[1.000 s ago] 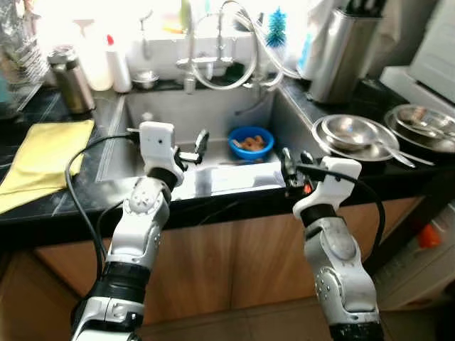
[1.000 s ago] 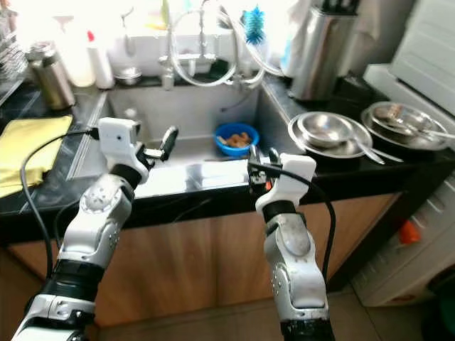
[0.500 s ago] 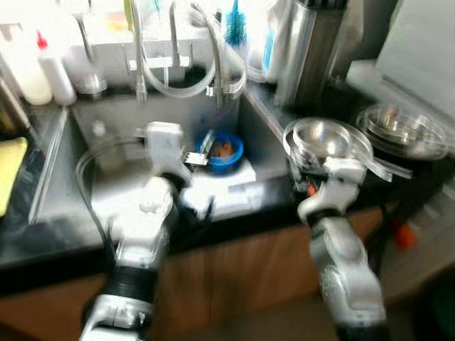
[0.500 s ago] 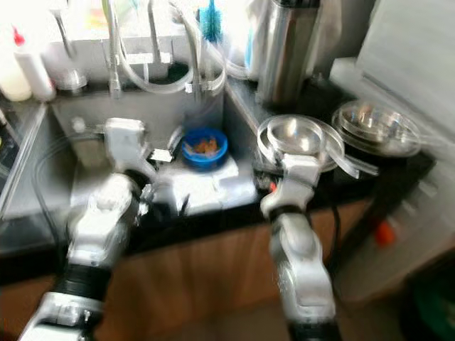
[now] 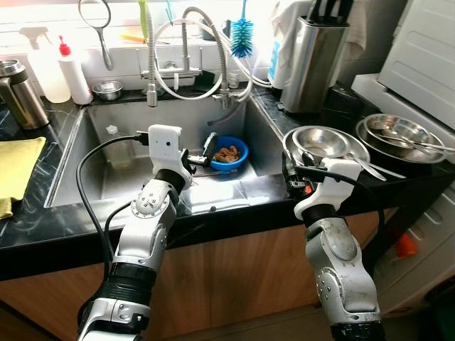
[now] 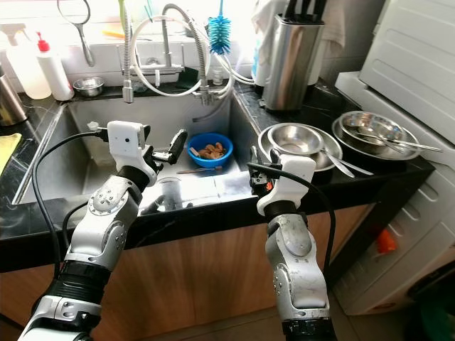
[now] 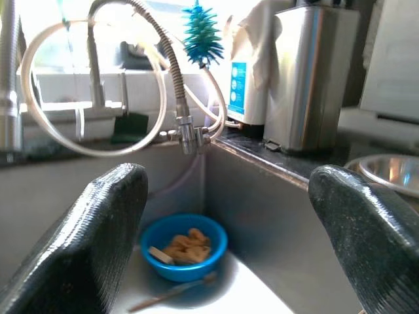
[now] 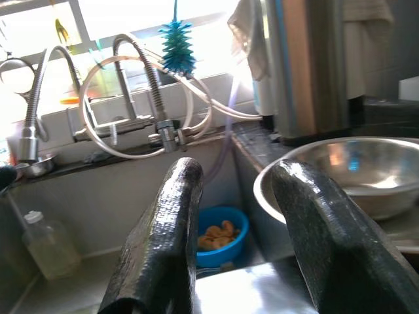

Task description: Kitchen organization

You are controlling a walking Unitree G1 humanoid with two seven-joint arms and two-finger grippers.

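Observation:
A blue bowl [image 5: 229, 153] with brown food scraps sits in the steel sink [image 5: 92, 181], near its right wall. My left gripper [image 5: 201, 155] is raised over the sink's front part, open and empty; the left wrist view shows the blue bowl [image 7: 184, 246] between its fingers, farther off. My right gripper [image 5: 293, 169] hovers above the front counter edge at the sink's right corner, open and empty. Just right of it stand stacked steel bowls [image 5: 323, 142]. Further right are steel plates with spoons [image 5: 398, 135].
A faucet with looped hoses [image 5: 186, 50] and a teal brush [image 5: 242, 34] rise behind the sink. A steel knife block [image 5: 313, 64] stands at the back right. On the left are a red-capped bottle [image 5: 71, 71], a thermos [image 5: 18, 96] and a yellow cloth [image 5: 14, 170]. A small bottle [image 5: 117, 145] stands in the sink.
The whole picture swung and blurred, then settled, so the camera moved. Both arms keep the same raised pose, and both grippers stay open and empty.

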